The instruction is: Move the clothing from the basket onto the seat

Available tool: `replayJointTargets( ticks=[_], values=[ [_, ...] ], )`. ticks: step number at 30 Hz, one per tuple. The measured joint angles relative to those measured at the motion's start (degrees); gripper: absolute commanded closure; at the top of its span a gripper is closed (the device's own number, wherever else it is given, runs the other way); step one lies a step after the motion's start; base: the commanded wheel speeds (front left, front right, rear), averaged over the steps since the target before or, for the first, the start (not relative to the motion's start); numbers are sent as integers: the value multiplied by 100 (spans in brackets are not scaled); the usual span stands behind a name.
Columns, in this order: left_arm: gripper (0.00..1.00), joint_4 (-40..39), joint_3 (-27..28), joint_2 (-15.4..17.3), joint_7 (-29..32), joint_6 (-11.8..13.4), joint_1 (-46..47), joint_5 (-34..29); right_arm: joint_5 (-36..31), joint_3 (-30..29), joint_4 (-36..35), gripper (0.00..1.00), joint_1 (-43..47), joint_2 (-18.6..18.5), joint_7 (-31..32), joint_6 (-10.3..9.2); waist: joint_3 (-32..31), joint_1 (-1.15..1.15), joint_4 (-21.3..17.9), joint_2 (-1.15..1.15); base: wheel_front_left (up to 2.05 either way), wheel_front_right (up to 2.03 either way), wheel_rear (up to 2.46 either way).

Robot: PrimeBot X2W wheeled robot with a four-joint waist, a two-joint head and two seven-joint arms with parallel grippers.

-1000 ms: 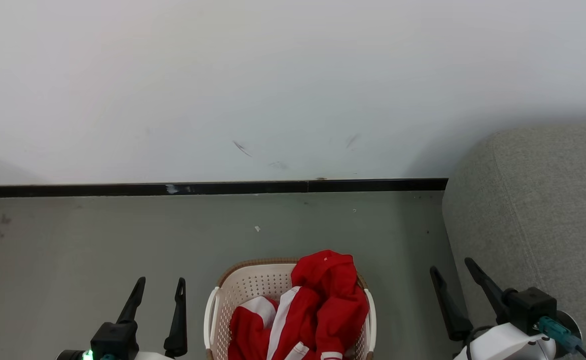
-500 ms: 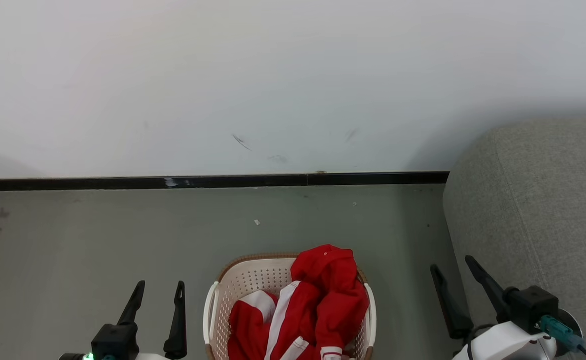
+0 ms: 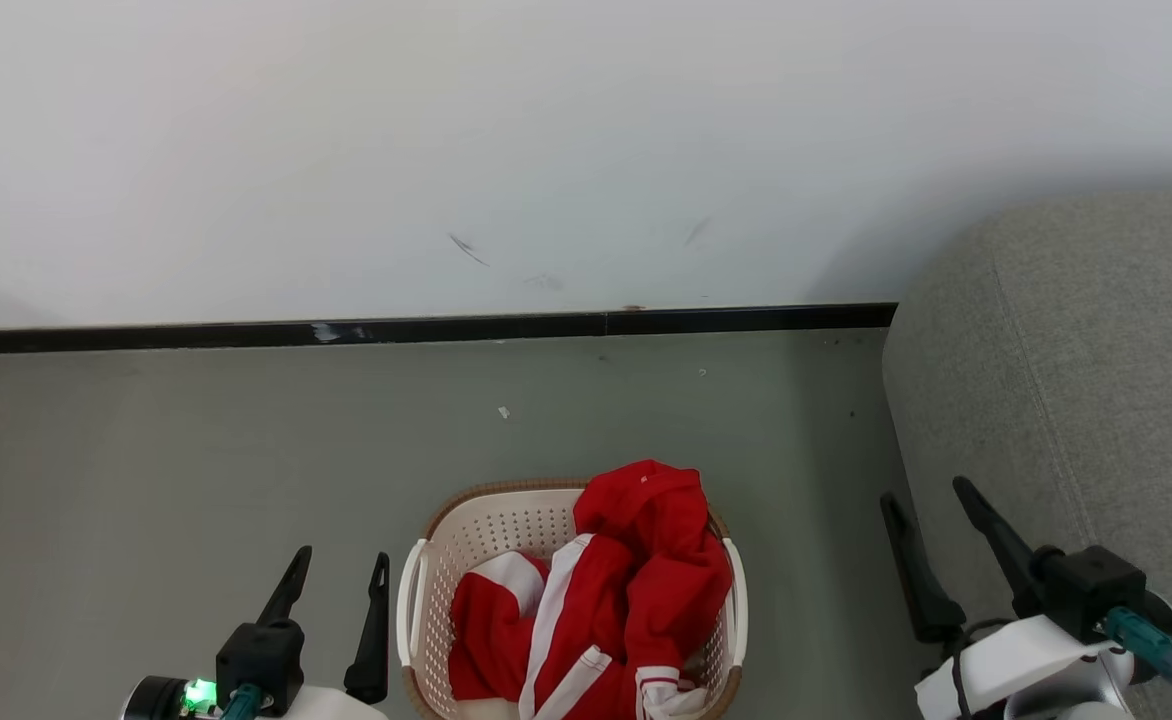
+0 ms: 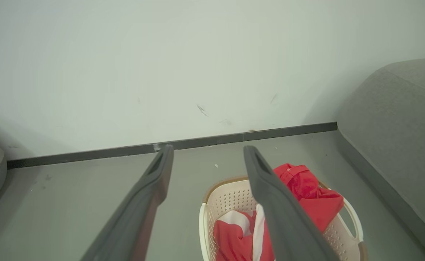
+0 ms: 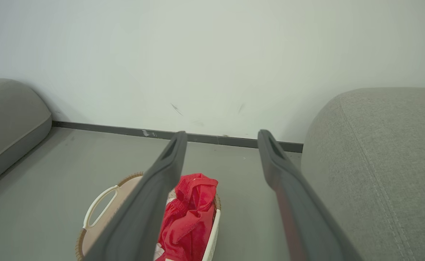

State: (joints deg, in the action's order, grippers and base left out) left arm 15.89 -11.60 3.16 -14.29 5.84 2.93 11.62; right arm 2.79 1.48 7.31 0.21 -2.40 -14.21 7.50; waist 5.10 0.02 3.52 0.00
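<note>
The left gripper (image 3: 341, 555) hangs low just beside the basket, its two long dark fingers spread wide with nothing between them. The right gripper (image 3: 924, 492) is spread just as wide and empty, near the front edge of the sofa. Between the two stands the cream-white perforated plastic laundry basket with the brown woven-look rim (image 3: 486, 495), on the grey floor (image 3: 246, 450). The soft red fabric clothing with white panels and striped trim (image 3: 646, 580) is heaped inside, one red fold humped above the far rim. To the robot's right rises the seat, a large grey fabric-upholstered sofa with rounded edges (image 3: 1076, 380), apart from the basket with bare floor between them.

From where I stand the clothing looks light, limp and likely to trail. A pinch on the high bunched fold should lift it cleanest. A grab at a loose striped cuff would probably drag the rest over the rim, or tug the light basket along.

Against the earlier frame, the whole head view has slid: the black skirting strip (image 3: 446, 328) and the basket sit higher, so the camera has dipped. The heap lies in the same folds, and both grippers are still agape and empty.
</note>
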Motion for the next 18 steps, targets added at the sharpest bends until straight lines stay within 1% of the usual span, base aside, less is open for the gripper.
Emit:
replayJointTargets(
  ticks=[3, 9, 18],
  values=[
    [0, 116, -47, 21, 0, -19, 132, -34, -67, -56, -98, 0, -143, 0, 0, 0, 95, -1, -25, 0, 0, 0, 0],
    [0, 398, -243, 19, -1, -154, 548, -168, -194, -204, -303, 0, -366, 0, -18, 0, 360, 0, -102, 0, 0, 0, 0],
    [0, 810, -577, -20, 1, -308, 1033, -313, -226, -213, -487, 0, -598, -1, -24, 0, 790, 0, -228, 0, 0, 0, 0]
  ],
)
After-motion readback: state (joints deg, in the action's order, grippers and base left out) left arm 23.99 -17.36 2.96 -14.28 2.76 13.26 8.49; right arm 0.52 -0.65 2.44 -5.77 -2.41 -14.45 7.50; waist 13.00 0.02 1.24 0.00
